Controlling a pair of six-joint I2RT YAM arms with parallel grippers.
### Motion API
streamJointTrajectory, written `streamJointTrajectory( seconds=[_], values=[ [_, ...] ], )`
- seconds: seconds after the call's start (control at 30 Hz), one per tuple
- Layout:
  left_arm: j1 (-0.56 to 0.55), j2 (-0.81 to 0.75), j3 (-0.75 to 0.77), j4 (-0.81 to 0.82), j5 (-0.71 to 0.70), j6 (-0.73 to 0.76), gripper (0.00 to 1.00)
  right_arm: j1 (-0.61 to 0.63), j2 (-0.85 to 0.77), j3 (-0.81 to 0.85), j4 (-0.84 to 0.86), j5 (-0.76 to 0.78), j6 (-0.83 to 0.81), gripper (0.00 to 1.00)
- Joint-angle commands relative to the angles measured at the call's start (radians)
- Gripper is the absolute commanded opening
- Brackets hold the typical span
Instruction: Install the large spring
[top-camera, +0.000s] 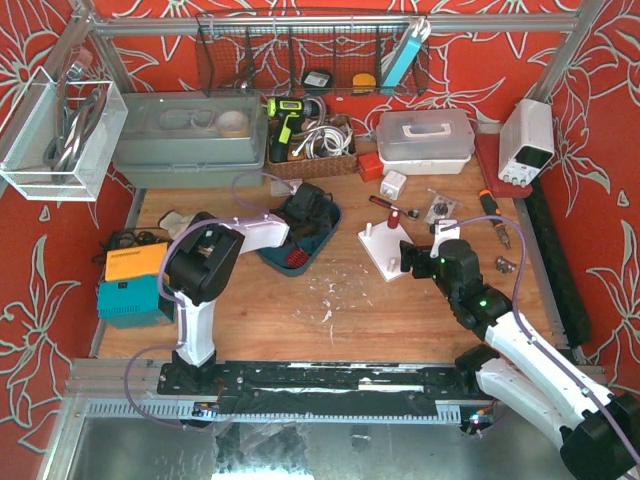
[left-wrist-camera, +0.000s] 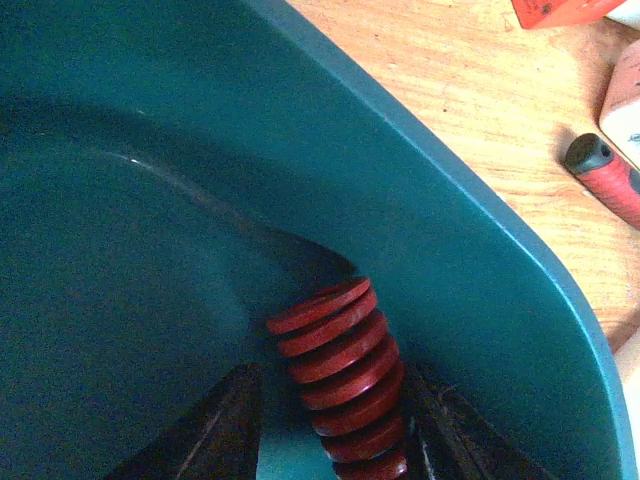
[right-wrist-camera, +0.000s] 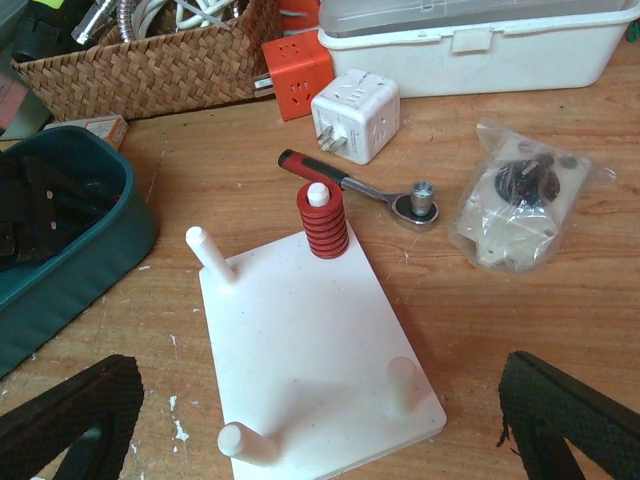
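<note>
- Seen from above, the left arm reaches into a teal tray (top-camera: 328, 238) in the middle of the table (top-camera: 350, 310). The right arm points at a white peg board (top-camera: 380, 258) just beside the tray. From this height the left arm's wrist hides part of the tray.
- Only the left wrist camera shows the large spring (left-wrist-camera: 325, 320) up close. It is red, with thick flat coils stacked close, and it sits inside the tray against the curved wall.
- The left gripper (left-wrist-camera: 332, 375) straddles the large spring with its fingers spread. One dark finger is close against the coils, while a strip of tray floor shows between the spring and the other finger. No pinch is visible.
- Only the right wrist camera shows the board up close. It has four pegs, and a second spring (right-wrist-camera: 322, 228), also red, is seated on a far one. The other three pegs are bare.
- The right gripper (right-wrist-camera: 315, 375) hangs over the board's near edge, its fingers set wide apart with nothing between them.
- A ratchet (right-wrist-camera: 375, 190) lies just behind the board. A white plug cube (right-wrist-camera: 355, 115) and an orange plug (right-wrist-camera: 298, 72) sit further back, and a bag of parts (right-wrist-camera: 520, 205) is off to the right.
- A wicker basket (right-wrist-camera: 150, 62) and a white box (right-wrist-camera: 470, 40) line the back of the table.
- The tray's raised wall stands between the large spring and the board.
</note>
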Motion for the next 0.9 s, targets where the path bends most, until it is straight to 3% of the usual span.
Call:
streamJointTrajectory(
  seconds=[0.0, 0.47, 0.6, 0.87],
  values=[
    [0.0, 0.028, 0.006, -0.097, -0.081, 0.044, 0.42, 0.007, -0.007, -0.013, 0.021, 0.023, 0.001, 0.97],
    [0.001, -0.048, 0.006, -0.156, -0.173, 0.085, 0.45, 0.009, 0.0, -0.012, 0.024, 0.015, -0.004, 0.97],
    [0.002, -0.032, 0.013, -0.134, -0.135, 0.076, 0.52, 0.01, -0.003, -0.012, 0.023, 0.014, -0.004, 0.97],
    [0.002, 0.006, 0.047, -0.09, -0.063, 0.063, 0.52, 0.013, -0.013, -0.012, 0.021, 0.018, -0.012, 0.96]
  ],
)
